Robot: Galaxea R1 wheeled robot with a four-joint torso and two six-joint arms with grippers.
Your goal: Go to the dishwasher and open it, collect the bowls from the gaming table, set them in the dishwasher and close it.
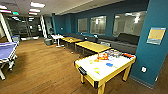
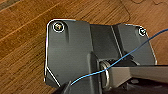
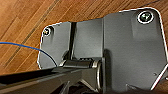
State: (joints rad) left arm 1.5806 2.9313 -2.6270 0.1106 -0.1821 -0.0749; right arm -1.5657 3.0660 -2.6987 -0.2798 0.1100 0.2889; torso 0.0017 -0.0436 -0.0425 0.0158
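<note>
The gaming table (image 1: 86, 68), long with a glossy white top and a yellow edge band, stands to the right ahead of me in the head view. On its top lie small bright bowls: a blue one (image 1: 109, 64), a yellow one (image 1: 97, 71) and an orange one (image 1: 96, 60), blurred at this distance. A pile of other colourful items (image 1: 110, 53) sits at the table's far end. Both wrist views look down on wooden floor (image 2: 22, 37) past the robot's own dark plates. The dishwasher is out of view.
A blue table-tennis table (image 1: 7, 50) stands at the left. Two wooden-topped tables (image 1: 93, 46) and a white rectangular table (image 1: 57, 37) line up beyond the gaming table, with a dark sofa (image 1: 126, 40) along the teal wall (image 1: 152, 52). Open wood floor (image 1: 42, 67) lies ahead.
</note>
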